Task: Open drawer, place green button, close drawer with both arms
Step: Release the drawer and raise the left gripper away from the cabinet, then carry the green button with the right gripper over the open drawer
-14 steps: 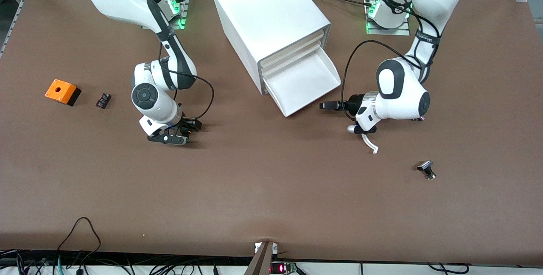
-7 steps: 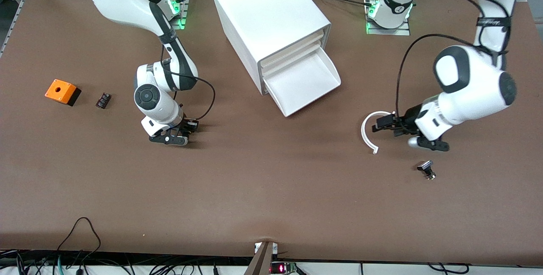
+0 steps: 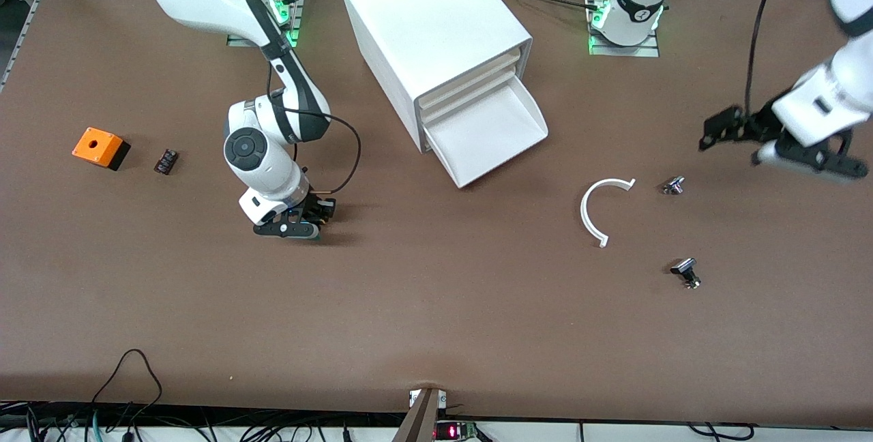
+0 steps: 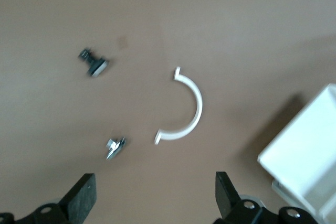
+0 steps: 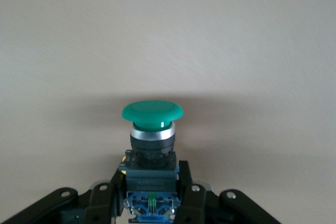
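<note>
While the right gripper point(image 5: 152, 203) fingers are pinching the button point(image 5: 152, 129) low, it is risking tipping; left gripper point(image 4: 152, 203) is hanging open over the table point(image 3: 436, 319)

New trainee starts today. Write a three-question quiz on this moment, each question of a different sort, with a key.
1. True or false: the right pincer is shut on the button.
2. The lowest drawer of the cabinet is: A) pulled out and holding nothing, B) shut, C) pulled out with the button in it.
3. Fill in: the left pincer, up over the left arm's end of the table, is ____.

Key: 1 true; 2 A; 3 open.
</note>
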